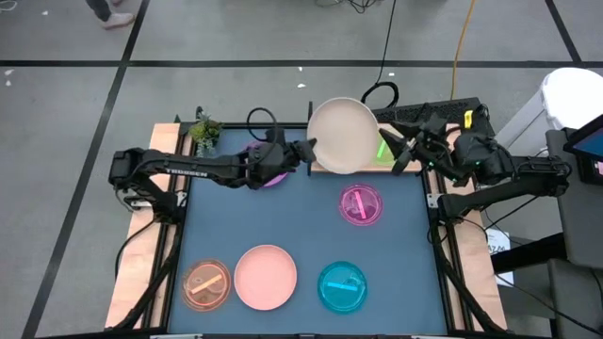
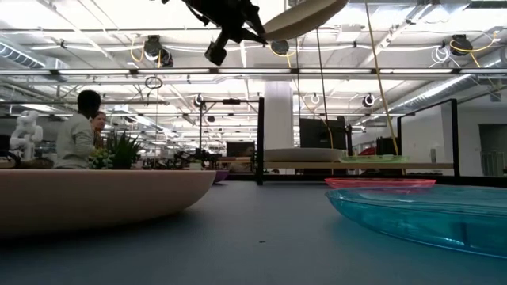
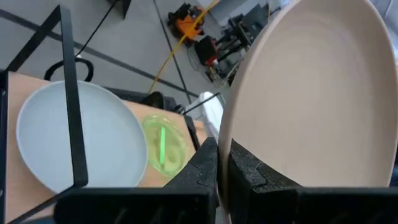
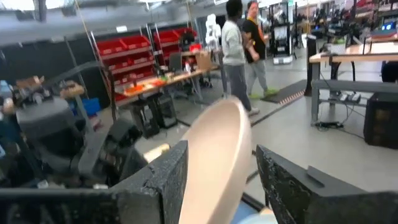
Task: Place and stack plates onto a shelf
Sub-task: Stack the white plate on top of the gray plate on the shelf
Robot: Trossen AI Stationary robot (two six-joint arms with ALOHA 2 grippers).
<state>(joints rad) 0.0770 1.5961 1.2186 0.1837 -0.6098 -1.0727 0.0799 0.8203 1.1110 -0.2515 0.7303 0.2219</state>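
Observation:
My left gripper [image 1: 309,149] reaches in from the table's left and is shut on a cream plate [image 1: 344,137], held in the air over the far edge of the blue mat. Below it, the wooden shelf [image 3: 124,98] carries a pale mint plate [image 3: 81,137] and a green dish [image 3: 163,146] lying flat. My right gripper [image 1: 400,151] is open just right of the cream plate. In the right wrist view the plate's rim [image 4: 217,155] shows between its fingers, and I see no touch. A purple plate [image 1: 271,177] lies under my left arm. My left gripper pinches the cream plate's left rim [image 3: 227,149] between its two fingers, one on the upper face and one on the underside. The fingers come nearly level from the table's left. The plate is lifted clear and tilted, high above the shelf [image 2: 305,16].
On the mat lie a magenta dish [image 1: 361,204], an orange dish [image 1: 205,284], a pink plate [image 1: 266,277] and a cyan dish [image 1: 342,287]. A small potted plant [image 1: 204,132] stands at the far left. A thin black upright frame [image 3: 69,93] rises by the shelf.

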